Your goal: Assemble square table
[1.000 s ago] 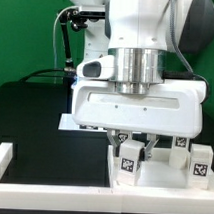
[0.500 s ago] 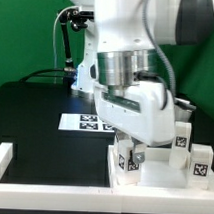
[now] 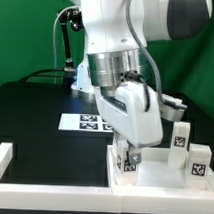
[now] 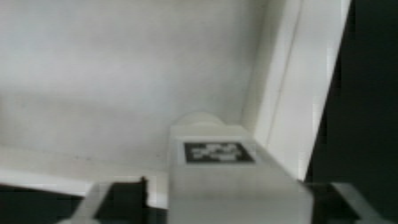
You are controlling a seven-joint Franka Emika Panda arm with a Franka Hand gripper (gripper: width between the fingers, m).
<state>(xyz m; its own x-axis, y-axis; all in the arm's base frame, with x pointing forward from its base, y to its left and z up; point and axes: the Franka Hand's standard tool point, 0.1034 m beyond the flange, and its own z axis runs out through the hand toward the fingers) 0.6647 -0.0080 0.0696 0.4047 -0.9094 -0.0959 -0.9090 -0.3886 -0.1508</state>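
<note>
Nearest the exterior camera, a long white border bar [image 3: 52, 185] is seen along the bench [image 3: 35, 112] front edge, with a short return at the exterior view's left. It is judged to serve as a stop that keeps parts from sliding off.

Just behind it, the square table panel [image 3: 153, 175] lies flat on the bench at the exterior view's lower right, recessed face up. In the wrist view the recess and its raised rim [image 4: 285, 70] are visible.

A tagged leg [image 3: 127, 159] is upright over the panel's corner on the exterior view's left. The gripper [image 3: 128, 151] is opening around it: in the wrist view the leg [image 4: 222, 165] sits between the two fingers [image 4: 121, 200], tag facing the camera. The leg is placed close to the inner corner of the rim, presumably because the screw-in point is there. The leg base already touches the panel. The wrist is rotated, which would fit a threading turn; that is a judgement only.

Two more legs stand upright at the panel's right side, one [image 3: 181, 138] farther back and one [image 3: 199, 159] at the exterior view's right edge.

Farther back, the marker board [image 3: 82, 121] lies flat on the dark bench, well apart from the panel.
</note>
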